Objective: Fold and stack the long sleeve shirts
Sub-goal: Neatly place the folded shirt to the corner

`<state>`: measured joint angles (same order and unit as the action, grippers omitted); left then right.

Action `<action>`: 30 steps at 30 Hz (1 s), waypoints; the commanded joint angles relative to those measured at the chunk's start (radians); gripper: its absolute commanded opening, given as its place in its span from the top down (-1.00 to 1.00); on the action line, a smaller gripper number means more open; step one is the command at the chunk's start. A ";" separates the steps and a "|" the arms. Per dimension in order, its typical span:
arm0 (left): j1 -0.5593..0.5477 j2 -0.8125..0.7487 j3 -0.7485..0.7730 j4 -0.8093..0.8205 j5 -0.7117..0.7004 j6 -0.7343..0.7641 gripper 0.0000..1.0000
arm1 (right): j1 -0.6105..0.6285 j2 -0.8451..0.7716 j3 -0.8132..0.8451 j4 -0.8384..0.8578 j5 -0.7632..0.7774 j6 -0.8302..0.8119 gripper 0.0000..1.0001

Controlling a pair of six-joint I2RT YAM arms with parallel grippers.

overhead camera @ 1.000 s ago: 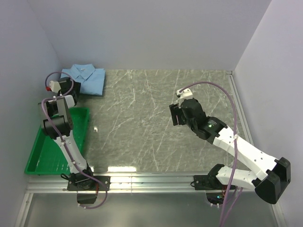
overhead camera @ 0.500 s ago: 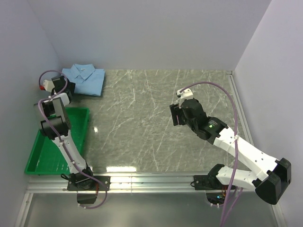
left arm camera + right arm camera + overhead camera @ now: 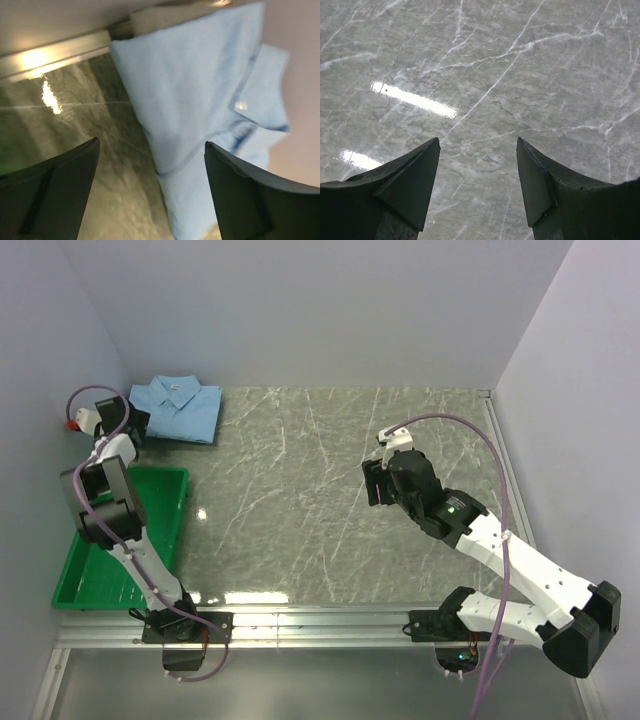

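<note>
A light blue long sleeve shirt (image 3: 178, 408) lies folded into a rectangle, collar up, at the table's back left corner. In the left wrist view the shirt (image 3: 200, 100) fills the upper right, with its folded edge running between the fingers. My left gripper (image 3: 136, 424) hovers just left of the shirt's near left corner. That left gripper (image 3: 150, 142) is open wide and holds nothing. My right gripper (image 3: 372, 485) hangs over bare marble right of centre. The right gripper (image 3: 478, 141) is open and empty.
A green plastic tray (image 3: 95, 570) sits at the near left edge of the grey marble table (image 3: 300, 500), beside the left arm. The left wall and back wall stand close behind the left gripper. A metal rail (image 3: 330, 618) runs along the near edge.
My left gripper has drawn back to the left off the shirt's edge and opened wider. The shirt lies where it was. The right arm has hardly moved.
</note>
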<state>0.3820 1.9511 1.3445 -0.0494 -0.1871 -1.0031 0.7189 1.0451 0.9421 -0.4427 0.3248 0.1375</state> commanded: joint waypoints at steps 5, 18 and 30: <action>-0.040 -0.234 -0.011 -0.092 -0.034 0.132 -0.59 | -0.007 -0.051 0.020 -0.001 0.030 0.022 -0.40; -0.074 0.063 0.165 -0.142 0.092 0.162 0.18 | -0.007 -0.011 0.018 0.015 0.031 0.022 -0.40; -0.074 -0.049 0.189 -0.188 0.038 0.244 -0.25 | -0.007 -0.031 0.049 -0.004 0.057 0.033 -0.40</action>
<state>0.3080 2.0529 1.5078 -0.2199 -0.1223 -0.8146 0.7189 1.0447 0.9428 -0.4435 0.3515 0.1535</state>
